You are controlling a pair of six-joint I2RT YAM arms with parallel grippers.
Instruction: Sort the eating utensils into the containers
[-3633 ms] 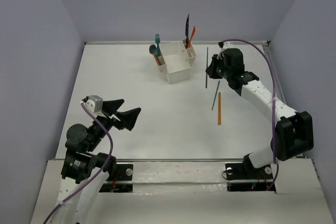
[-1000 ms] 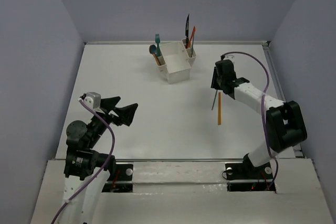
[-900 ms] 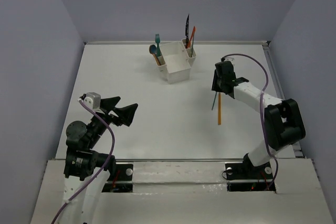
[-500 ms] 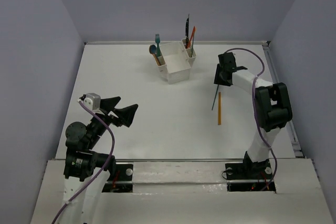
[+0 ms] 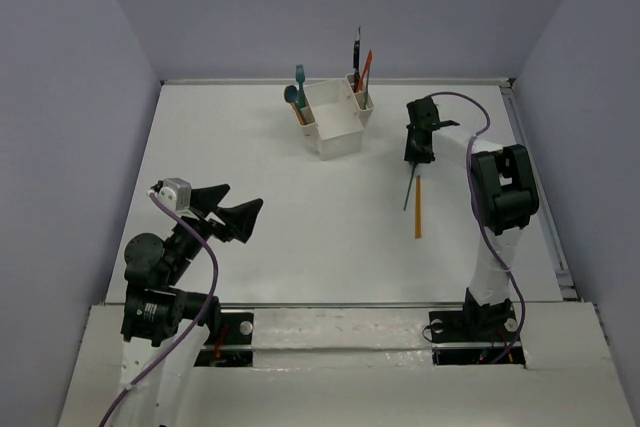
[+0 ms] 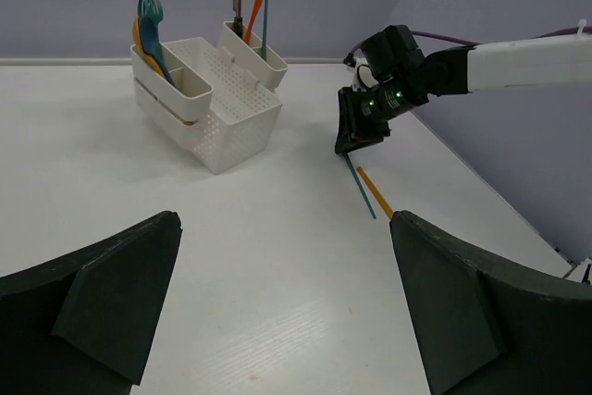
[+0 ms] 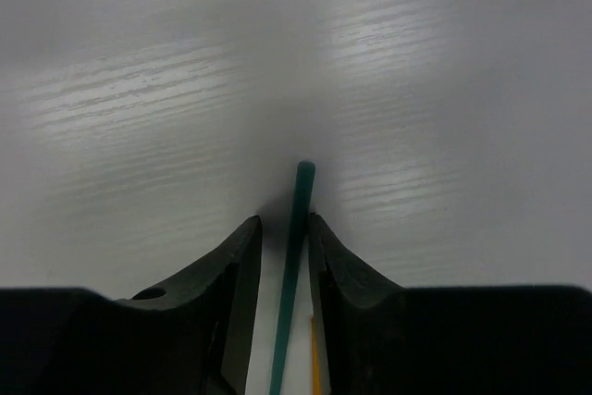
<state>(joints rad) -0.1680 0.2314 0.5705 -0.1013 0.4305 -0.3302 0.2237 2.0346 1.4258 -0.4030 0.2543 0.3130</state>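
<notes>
The white caddy (image 5: 337,135) stands at the far middle, also in the left wrist view (image 6: 231,117). Its left slot holds the teal fork (image 5: 299,74), a blue spoon (image 5: 291,94) and an orange spoon (image 6: 139,39). Its right slot holds the dark-handled knife (image 5: 355,47) and the orange knife (image 5: 367,60). My right gripper (image 5: 414,157) is low over the table. Its jaws stand narrowly apart astride the far end of a thin teal stick (image 7: 298,201), not clamped. My left gripper (image 5: 235,215) is wide open and empty near the front left.
The teal stick (image 5: 408,192) and an orange stick (image 5: 417,207) lie side by side on the table right of centre, both also in the left wrist view (image 6: 361,187) (image 6: 375,193). A thin teal stick (image 6: 265,20) stands in the caddy's right slot.
My right gripper has come down, now sitting at the teal stick's far end. A dark stick beside the caddy 3.6 s ago is gone. Left arm still.
</notes>
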